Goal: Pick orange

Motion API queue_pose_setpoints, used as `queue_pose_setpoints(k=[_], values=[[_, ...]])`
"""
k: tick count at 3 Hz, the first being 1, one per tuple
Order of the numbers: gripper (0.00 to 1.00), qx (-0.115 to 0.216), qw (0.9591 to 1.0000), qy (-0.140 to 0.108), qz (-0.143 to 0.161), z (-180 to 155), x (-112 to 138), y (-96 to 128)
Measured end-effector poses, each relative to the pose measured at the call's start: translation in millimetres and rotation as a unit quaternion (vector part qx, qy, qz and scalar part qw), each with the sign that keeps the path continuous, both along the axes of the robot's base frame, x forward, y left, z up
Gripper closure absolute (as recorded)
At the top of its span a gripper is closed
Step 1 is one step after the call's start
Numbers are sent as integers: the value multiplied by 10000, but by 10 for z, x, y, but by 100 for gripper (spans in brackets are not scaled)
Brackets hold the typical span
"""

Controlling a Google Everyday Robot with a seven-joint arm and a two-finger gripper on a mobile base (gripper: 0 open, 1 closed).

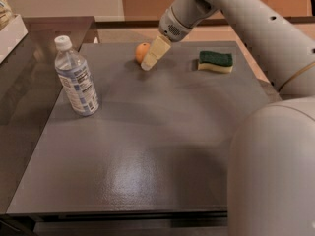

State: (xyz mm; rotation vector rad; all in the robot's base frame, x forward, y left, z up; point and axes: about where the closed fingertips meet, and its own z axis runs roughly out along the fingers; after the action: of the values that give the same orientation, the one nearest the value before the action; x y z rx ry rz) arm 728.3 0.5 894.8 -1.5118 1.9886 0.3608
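Note:
The orange (141, 51) is a small round fruit at the far middle of the dark grey table (147, 146). My gripper (149, 63) reaches down from the upper right on a white arm. Its pale yellow finger (155, 53) hangs in front of the orange's right side and covers part of it. The gripper tip is still well above the table surface.
A clear water bottle (75, 77) with a white cap stands upright at the left. A green-and-yellow sponge (215, 61) lies at the far right. My white arm's body (275, 171) fills the right foreground. A second dark table (29, 58) adjoins on the left.

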Motion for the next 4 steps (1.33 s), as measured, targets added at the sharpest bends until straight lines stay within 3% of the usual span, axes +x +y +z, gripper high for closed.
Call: queue_pose_setpoints(k=[3, 4], values=[[0, -53, 9995, 274, -166, -399, 315, 239], [18, -15, 9993, 322, -165, -416, 369, 301]])
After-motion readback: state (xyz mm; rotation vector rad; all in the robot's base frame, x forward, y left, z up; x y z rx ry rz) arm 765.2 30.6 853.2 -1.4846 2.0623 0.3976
